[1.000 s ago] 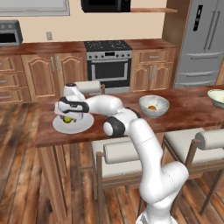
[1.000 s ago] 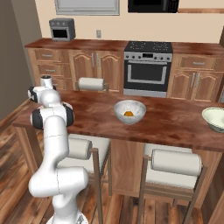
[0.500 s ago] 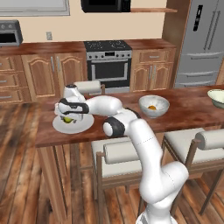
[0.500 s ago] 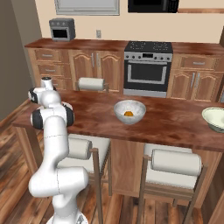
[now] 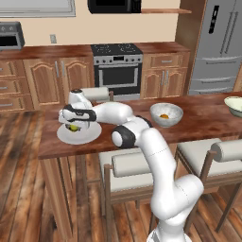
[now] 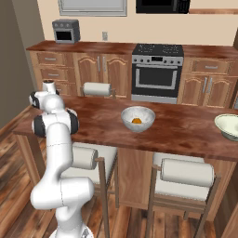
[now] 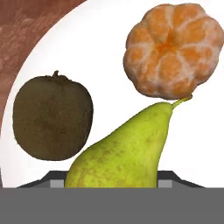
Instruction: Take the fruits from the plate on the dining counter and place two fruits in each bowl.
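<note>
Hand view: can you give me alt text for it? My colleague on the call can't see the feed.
A yellow-green pear is held between the gripper's fingers, just off the pale plate, its stem pointing toward a peeled tan-orange fruit at upper right. A dark olive-brown fruit sits to its left, and dark reddish counter shows at upper left.

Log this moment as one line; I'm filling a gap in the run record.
phase: grasping | claw: closed around pear | plate: kiwi, peeled tangerine | near bowl: one orange fruit
</note>
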